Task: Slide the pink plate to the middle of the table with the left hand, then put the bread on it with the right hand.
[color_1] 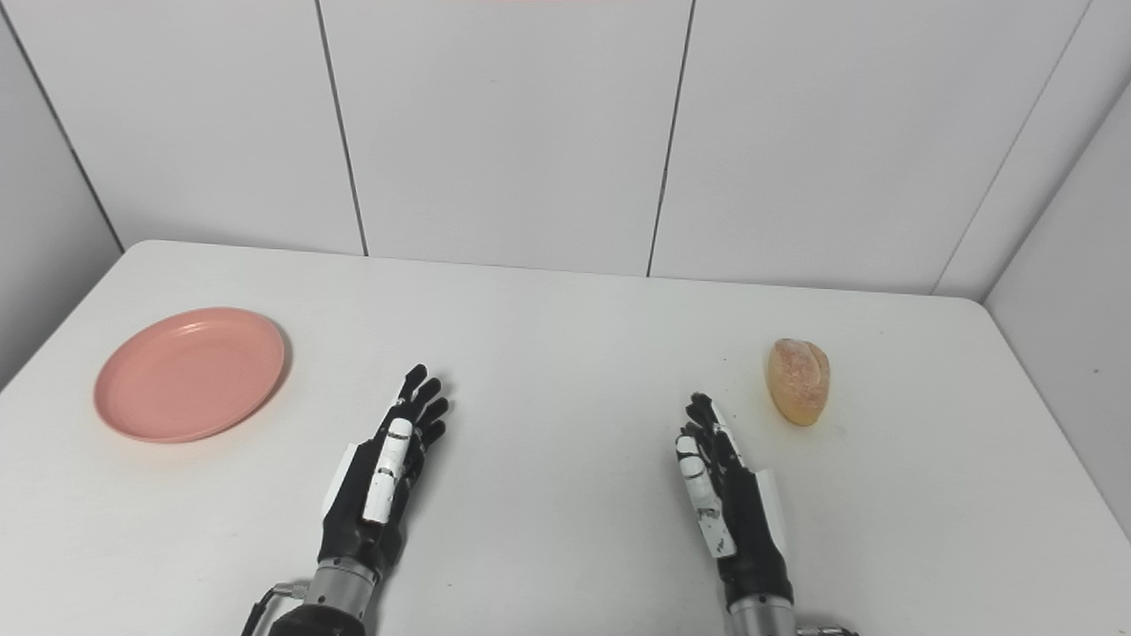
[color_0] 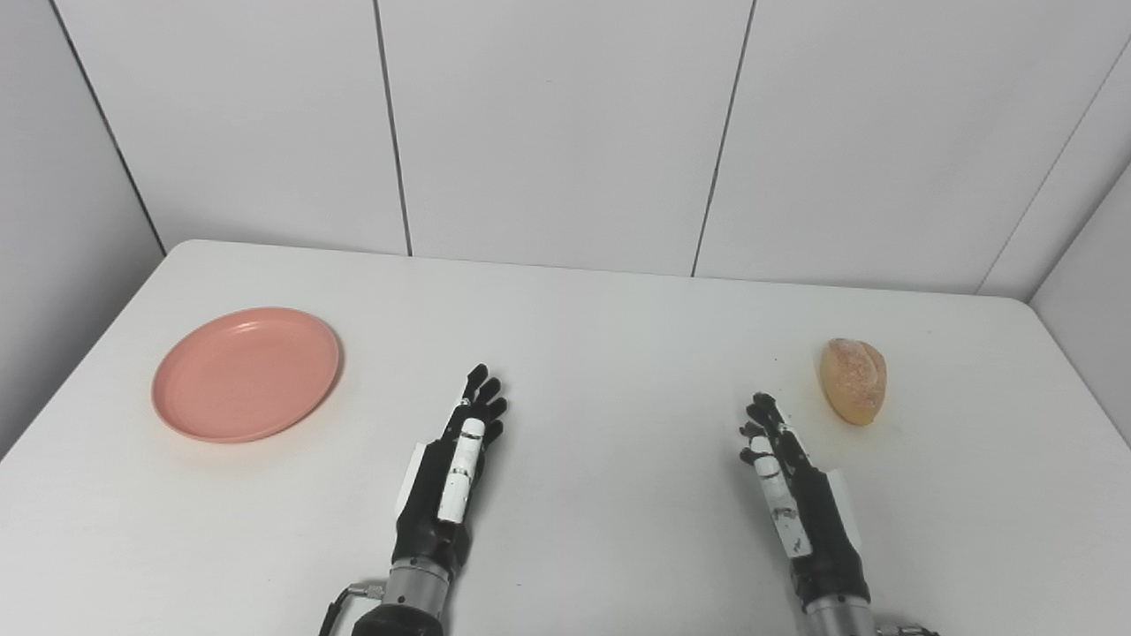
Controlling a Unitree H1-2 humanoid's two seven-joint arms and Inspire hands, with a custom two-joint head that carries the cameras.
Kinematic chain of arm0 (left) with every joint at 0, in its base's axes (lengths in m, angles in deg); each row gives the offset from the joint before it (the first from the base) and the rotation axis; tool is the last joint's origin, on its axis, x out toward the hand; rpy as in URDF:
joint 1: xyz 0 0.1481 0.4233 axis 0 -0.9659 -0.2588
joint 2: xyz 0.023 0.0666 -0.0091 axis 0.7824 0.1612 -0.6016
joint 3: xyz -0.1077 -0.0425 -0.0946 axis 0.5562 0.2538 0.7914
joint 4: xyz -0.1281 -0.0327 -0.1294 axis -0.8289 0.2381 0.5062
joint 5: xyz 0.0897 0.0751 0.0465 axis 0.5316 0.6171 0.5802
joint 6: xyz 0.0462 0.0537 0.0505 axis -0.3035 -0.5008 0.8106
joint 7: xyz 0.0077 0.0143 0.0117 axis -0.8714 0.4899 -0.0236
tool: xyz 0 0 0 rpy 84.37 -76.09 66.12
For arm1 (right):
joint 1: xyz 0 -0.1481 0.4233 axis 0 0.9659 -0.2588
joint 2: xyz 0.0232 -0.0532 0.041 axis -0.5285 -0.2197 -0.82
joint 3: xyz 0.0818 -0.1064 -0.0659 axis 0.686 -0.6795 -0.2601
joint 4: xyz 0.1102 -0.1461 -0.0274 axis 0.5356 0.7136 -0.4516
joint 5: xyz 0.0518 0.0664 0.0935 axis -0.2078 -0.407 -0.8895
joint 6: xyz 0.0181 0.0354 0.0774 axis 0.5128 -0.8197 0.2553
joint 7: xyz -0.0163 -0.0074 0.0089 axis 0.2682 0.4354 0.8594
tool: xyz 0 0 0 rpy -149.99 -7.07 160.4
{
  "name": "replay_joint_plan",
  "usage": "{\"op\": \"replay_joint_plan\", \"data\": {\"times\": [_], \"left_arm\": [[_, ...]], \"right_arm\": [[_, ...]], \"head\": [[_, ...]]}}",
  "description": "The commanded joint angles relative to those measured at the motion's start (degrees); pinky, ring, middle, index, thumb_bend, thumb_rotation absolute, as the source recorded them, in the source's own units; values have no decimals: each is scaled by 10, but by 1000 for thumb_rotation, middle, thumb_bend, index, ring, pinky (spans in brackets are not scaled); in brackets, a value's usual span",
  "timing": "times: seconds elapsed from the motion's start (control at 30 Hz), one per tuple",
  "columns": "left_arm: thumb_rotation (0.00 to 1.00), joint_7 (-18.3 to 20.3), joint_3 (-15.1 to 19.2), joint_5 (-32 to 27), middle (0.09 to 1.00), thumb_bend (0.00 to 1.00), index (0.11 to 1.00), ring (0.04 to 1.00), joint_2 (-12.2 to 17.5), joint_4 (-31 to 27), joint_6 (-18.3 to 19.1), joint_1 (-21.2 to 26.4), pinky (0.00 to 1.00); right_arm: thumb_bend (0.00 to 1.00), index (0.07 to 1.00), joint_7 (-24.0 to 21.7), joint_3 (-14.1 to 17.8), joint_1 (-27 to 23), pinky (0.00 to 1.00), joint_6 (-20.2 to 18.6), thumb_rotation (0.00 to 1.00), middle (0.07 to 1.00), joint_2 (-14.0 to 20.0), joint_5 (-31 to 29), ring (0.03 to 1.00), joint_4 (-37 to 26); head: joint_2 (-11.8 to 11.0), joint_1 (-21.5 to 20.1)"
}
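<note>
A pink plate (color_0: 246,373) lies empty on the left side of the white table (color_0: 583,336). A small golden bread roll (color_0: 853,380) lies on the right side. My left hand (color_0: 455,473) is open with fingers stretched forward, near the table's front, well to the right of the plate and apart from it. My right hand (color_0: 791,490) is open too, fingers forward, just below and left of the bread, not touching it. Both hands hold nothing. The plate (color_1: 191,373) and bread (color_1: 799,380) also show in the right eye view.
White wall panels (color_0: 565,132) close off the back and both sides of the table. The table's rounded far corners lie at the back left and back right.
</note>
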Motion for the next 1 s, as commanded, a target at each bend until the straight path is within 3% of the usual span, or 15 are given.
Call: {"op": "replay_joint_plan", "data": {"times": [0.0,0.97], "left_arm": [[982,2,-1,6,967,491,952,948,-1,-2,-20,-1,956],[1000,-1,-6,18,973,455,960,952,1,-5,-18,1,954]], "right_arm": [[355,923,2,1,-2,840,24,994,919,1,-1,898,2],[368,931,-9,-2,1,868,11,1000,931,1,-6,912,-16]], "head": [[0,1],[-2,6]]}}
